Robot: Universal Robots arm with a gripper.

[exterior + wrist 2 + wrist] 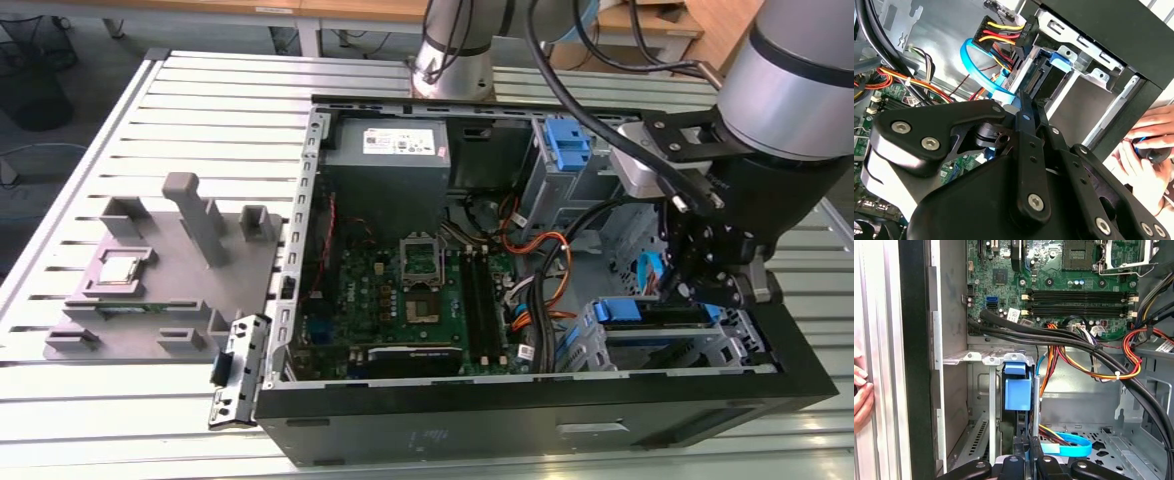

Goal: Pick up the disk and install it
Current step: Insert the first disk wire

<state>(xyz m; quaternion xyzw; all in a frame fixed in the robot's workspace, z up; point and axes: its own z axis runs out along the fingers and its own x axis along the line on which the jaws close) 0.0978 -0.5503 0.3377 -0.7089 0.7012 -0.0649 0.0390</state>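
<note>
Here your black metal claw [1026, 452] sits clamped on the disk [1017, 390] — flat, blue-framed; standing upright in the steel bay [979, 358].

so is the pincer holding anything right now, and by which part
It looks so: the pincer is closed on the disk, gripping the edge opposite its blue end tab while the disk stands on edge in the drive bay.

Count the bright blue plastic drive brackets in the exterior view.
2. An upright bracket stands in the far bay; the disk's carrier sits in the near bay below the claw. The arm may hide more.
</note>
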